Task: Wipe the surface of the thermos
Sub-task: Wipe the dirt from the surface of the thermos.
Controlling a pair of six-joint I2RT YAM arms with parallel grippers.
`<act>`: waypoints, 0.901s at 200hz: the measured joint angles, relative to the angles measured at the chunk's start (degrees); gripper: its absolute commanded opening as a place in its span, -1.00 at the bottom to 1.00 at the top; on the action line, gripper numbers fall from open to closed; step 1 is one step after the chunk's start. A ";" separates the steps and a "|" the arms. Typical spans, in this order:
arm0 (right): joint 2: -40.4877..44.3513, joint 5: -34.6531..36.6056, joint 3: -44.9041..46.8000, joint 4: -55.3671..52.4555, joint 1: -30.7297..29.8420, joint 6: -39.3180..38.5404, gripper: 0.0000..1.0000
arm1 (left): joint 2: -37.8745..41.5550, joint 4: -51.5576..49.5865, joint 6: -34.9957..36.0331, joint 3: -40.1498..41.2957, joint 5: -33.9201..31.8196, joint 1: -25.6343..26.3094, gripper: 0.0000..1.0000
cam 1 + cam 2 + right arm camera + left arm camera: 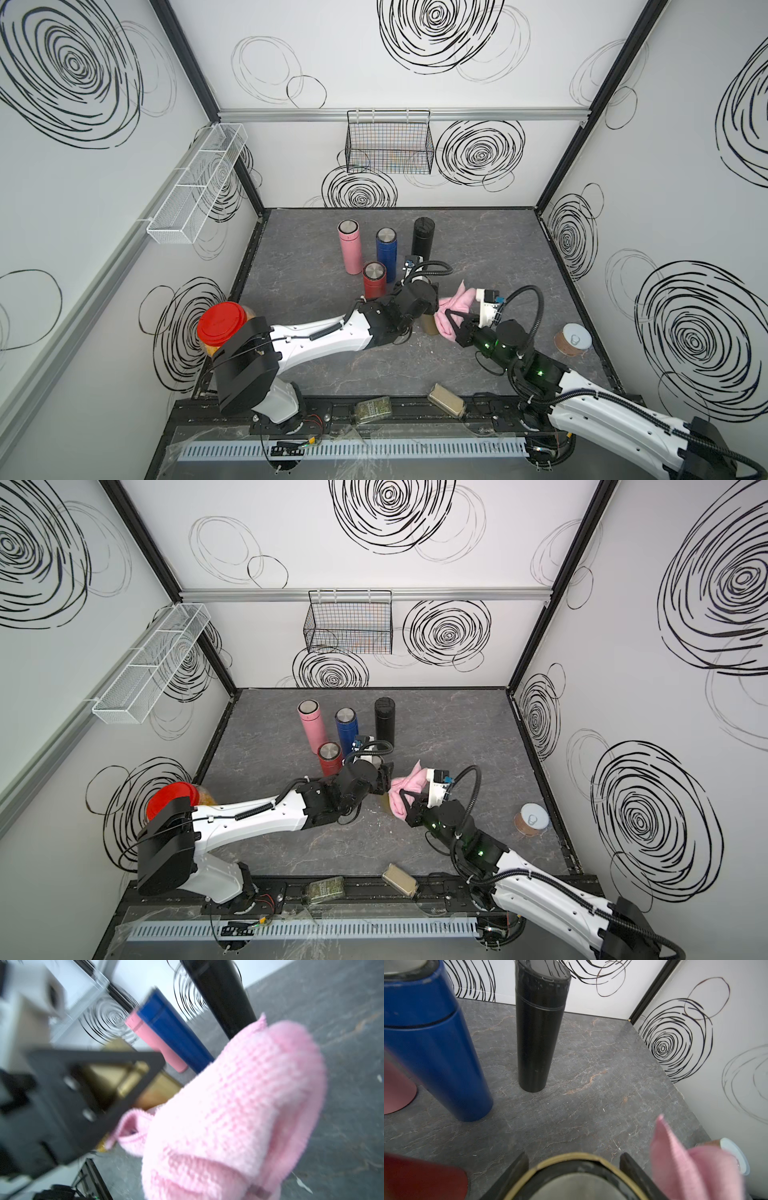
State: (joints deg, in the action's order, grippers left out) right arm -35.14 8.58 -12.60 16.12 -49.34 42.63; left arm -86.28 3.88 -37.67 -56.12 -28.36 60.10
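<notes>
- The gold thermos point(429, 325) was found upright near the middle of the table point(519, 249), on the robot's side of the other thermoses. Its base was only partly in view, so contact with the table could not be told.
- The left gripper point(574, 1162) was seen clamped on the gold thermos just below its lid, with one finger point(517, 1167) on each side of the rim.
- The right gripper point(451, 323) was seen closed on a pink cloth point(239, 1105), which was bunched and folded over its fingertips.
- In both top views the cloth was shown pressed against the side of the gold thermos that faced the right arm. One corner of the cloth was raised above the rest.
- Four more were stood upright behind the left gripper: a pink thermos point(349, 249), a blue thermos point(386, 253), a black thermos point(423, 241) and a red thermos point(375, 280).
- The red thermos was placed nearest the left arm, just beside its wrist, and the black thermos farthest toward the back wall.
- A can point(575, 338) was set near the right wall, well apart from both grippers.
- A red-lidded jar point(220, 328) was partly hidden behind the left arm's base.
</notes>
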 measured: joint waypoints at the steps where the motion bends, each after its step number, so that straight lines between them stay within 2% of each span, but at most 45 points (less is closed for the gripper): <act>1: 0.11 -0.09 -0.02 0.04 0.09 0.00 -1.00 | 0.15 0.15 0.15 0.31 -0.02 0.11 -1.00; 32: -3.78 -4.37 -1.05 2.49 3.65 1.38 -1.00 | 1.53 5.16 2.43 4.31 -2.84 3.32 -1.00; 72: -15.39 -8.63 4.70 6.45 3.76 5.92 -1.00 | 1.51 8.09 5.66 5.75 -6.60 6.05 -1.00; 97: -18.08 -9.27 7.37 4.48 3.74 7.54 -1.00 | 1.55 11.30 8.59 7.15 -6.73 6.80 -1.00; 136: -14.05 -14.51 3.10 2.29 7.21 4.46 -1.00 | 3.26 17.99 18.29 11.17 -0.28 6.62 -1.00; 162: -12.15 -25.05 -0.39 6.67 15.39 3.43 -1.00 | 4.00 21.00 23.93 12.81 6.21 5.49 -1.00; 180: -15.47 -32.57 -1.55 10.60 19.47 3.30 -1.00 | 4.02 23.41 27.32 13.81 9.88 5.05 -1.00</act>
State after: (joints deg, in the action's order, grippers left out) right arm -50.61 -23.99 -14.15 26.72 -29.87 45.93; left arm -82.26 27.29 -10.35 -42.30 -18.48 65.14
